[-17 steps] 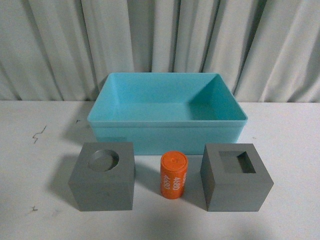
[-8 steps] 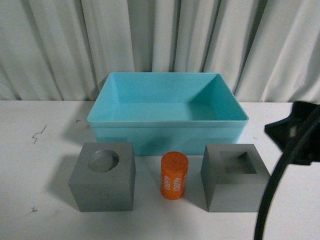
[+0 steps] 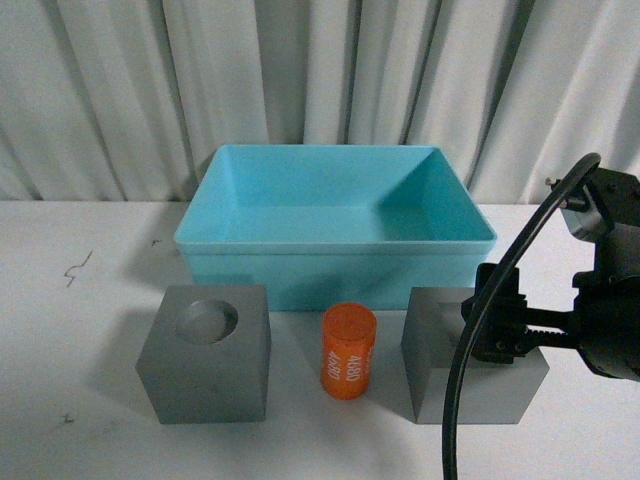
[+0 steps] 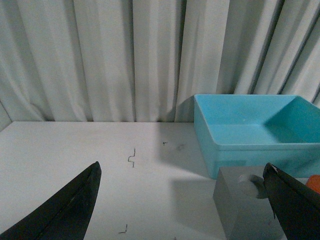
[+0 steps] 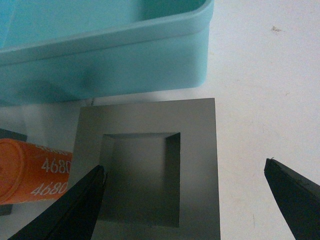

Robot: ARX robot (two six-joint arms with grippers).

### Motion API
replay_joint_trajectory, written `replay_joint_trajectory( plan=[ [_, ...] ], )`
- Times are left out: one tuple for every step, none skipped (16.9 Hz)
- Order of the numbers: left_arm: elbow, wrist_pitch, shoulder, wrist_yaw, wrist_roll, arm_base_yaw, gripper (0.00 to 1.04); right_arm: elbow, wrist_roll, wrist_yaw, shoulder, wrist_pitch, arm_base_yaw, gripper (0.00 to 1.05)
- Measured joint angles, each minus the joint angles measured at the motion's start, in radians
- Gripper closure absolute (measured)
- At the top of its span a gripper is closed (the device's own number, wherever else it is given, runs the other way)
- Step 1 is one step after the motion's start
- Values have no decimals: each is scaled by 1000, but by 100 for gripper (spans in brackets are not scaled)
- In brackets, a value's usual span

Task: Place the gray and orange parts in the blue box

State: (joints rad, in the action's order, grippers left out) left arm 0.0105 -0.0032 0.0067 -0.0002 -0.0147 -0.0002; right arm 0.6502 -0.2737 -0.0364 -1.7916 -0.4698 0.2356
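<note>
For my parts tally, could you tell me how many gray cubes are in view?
2: the round-holed cube left of the orange cylinder, the square-holed cube right of it.

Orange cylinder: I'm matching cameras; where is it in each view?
Front view: orange cylinder stands centre, just before the blue box.
Left wrist view: a sliver at the frame edge, beside the round-recess cube.
Right wrist view: cut by the frame edge, beside the square-recess cube.
Shared landmark: the blue box.

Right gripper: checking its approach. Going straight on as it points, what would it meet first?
Likely the gray cube with the rectangular recess, directly ahead of the open right gripper; depth is unclear.
</note>
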Motion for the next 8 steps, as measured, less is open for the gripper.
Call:
replay_joint_trajectory(
  plan=[
    [0, 0, 0, 0, 0, 0, 7, 13, -8, 0, -25, 0, 0, 6],
    [0, 0, 0, 0, 0, 0, 7, 24, -14, 5, -47, 2, 0, 6],
    [0, 0, 0, 0, 0, 0, 7, 36, -23, 10, -74, -1, 0, 6],
    [0, 0, 0, 0, 0, 0, 7, 42, -27, 19, -93, 3, 2, 6],
    [0, 0, 0, 0, 0, 0, 7, 44, -46, 23, -105, -2, 2, 8],
    [0, 0, 0, 0, 0, 0, 7, 48, -50, 35, -107, -2, 6, 18],
    [0, 0, 0, 0, 0, 0, 7, 48, -58, 38, -108, -4, 10, 29],
    [0, 0, 0, 0, 0, 0, 7, 46, -66, 41, -108, -13, 13, 40]
  ],
)
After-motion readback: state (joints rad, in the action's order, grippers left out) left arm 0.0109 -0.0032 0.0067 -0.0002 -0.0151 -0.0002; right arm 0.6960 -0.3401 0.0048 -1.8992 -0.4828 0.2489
